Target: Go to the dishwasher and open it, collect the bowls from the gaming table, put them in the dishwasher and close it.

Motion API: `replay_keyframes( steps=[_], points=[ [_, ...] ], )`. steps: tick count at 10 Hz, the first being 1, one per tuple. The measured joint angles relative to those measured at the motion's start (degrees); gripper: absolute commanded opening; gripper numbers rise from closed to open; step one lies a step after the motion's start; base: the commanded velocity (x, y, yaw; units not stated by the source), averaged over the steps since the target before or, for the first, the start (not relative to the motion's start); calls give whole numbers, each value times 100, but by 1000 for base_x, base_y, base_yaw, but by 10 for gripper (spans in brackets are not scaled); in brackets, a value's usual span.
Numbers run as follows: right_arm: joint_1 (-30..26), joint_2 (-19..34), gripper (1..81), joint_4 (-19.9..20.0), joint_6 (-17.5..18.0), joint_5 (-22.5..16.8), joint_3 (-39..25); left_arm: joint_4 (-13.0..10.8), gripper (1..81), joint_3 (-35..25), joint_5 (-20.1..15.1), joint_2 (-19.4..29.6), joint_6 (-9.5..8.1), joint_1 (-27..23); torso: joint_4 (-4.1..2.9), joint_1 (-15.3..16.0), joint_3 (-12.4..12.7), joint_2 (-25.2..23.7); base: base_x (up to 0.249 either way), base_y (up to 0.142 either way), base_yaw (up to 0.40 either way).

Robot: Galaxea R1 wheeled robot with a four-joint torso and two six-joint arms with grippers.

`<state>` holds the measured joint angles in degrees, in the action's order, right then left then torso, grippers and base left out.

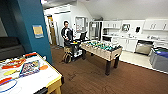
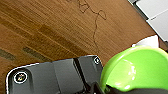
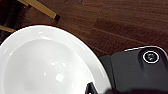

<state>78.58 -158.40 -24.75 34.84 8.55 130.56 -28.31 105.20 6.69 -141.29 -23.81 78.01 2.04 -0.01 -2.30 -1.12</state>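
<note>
Dishwasher (image 1: pixel 144 47) sits open at far kitchen wall, well apart from robot, foosball table (image 1: pixel 102 51) between. Green bowl (image 2: pixel 136 68) rides at left wrist, white bowl (image 3: pixel 47 65) at right; finger state: cannot tell either side. Risk: weak rim hold, bowl slips onto brown floor (image 1: pixel 90 75) while driving.

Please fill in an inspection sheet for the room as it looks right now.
Surface: brown wood-look floor; pale floor by the kitchen.
Job's things: gaming table near left; dishwasher far right, door looks open; green bowl at the left wrist, white bowl at the right wrist.
Clutter: coloured pieces on the gaming table; grey bins at right.
Grippers: fingers not discernible.
Cables: thin dark line on the floor, possibly a cord.
Surroundings: foosball table, person with cart, white cabinets, teal pillar.
</note>
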Motion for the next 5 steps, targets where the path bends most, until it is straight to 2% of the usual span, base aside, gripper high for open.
replay_keyframes(
  steps=[5],
  points=[
    [33, 2, 10, 0, -1, -9, 0, 0, 10, 0, -5, 2, 0, 52, 0, -5, 33, -2, 0, 0, -340]
  ],
)
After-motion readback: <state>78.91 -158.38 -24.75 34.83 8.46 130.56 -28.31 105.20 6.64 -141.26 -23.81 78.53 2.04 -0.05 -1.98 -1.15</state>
